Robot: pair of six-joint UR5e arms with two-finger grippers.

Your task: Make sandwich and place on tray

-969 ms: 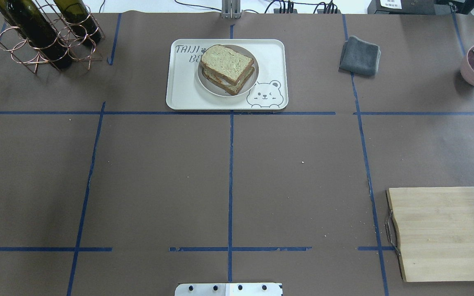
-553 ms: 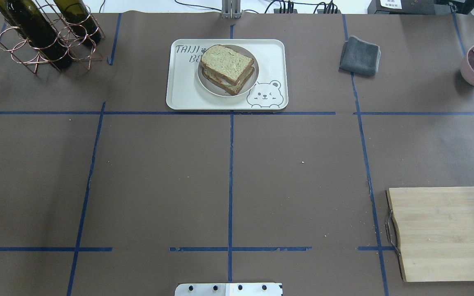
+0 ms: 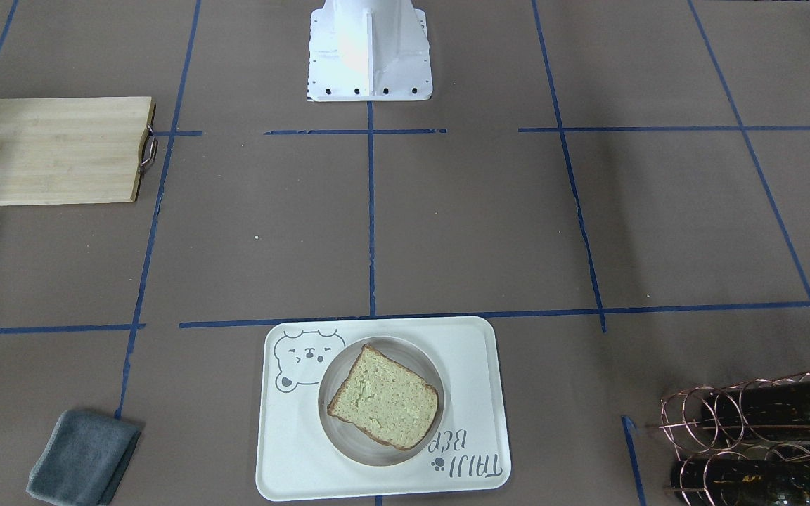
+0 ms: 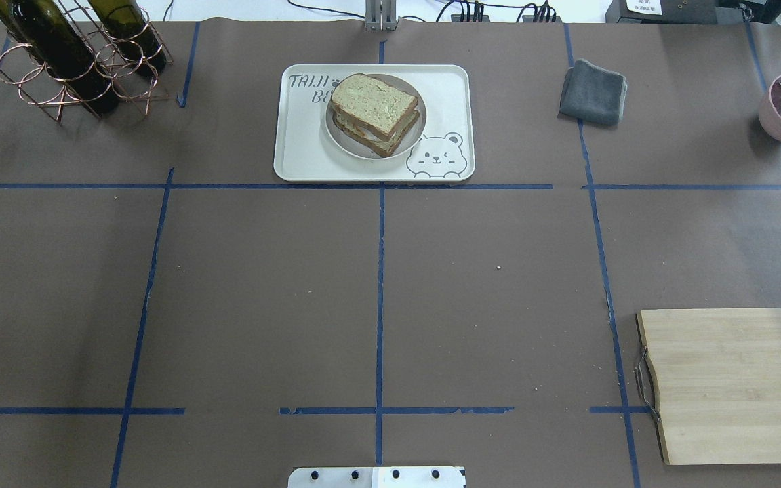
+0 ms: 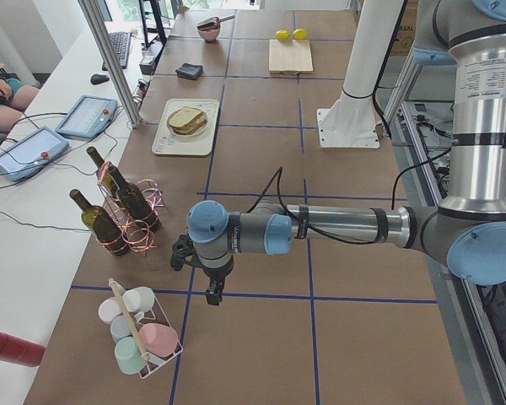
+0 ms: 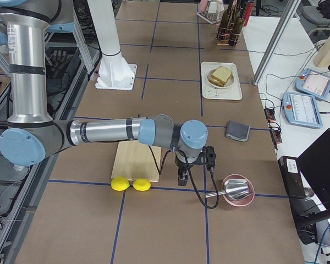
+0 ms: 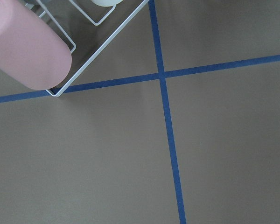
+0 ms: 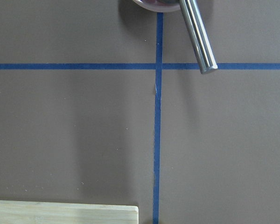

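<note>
The sandwich (image 4: 375, 112) is seen on the tray (image 4: 302, 152), well apart from the left gripper (image 5: 212, 293) and right gripper (image 6: 182, 178), held at opposite table ends; both are open.

Bright, even and diffuse, from overhead in every view. Throws only soft shadows on the table (image 4: 499, 305): a thin dark edge beside the grey cloth (image 4: 594, 91), a smudge left of the pink bowl (image 4: 773, 122), a faint upright band in the right wrist view, broad dim patches in the front-facing view. Glares white on the robot base (image 3: 368, 49) and glints along the steel handle (image 8: 198, 39). Shows the cream tray (image 4: 295, 149) bright, its grey print legible. Blows out the strip beyond the table's far edge in the overhead view. Renders both top views sharp; leaves the pink cup (image 7: 25, 46) a touch soft, close to the lens. Tilts upright poles outward near the edges of the side views.
</note>
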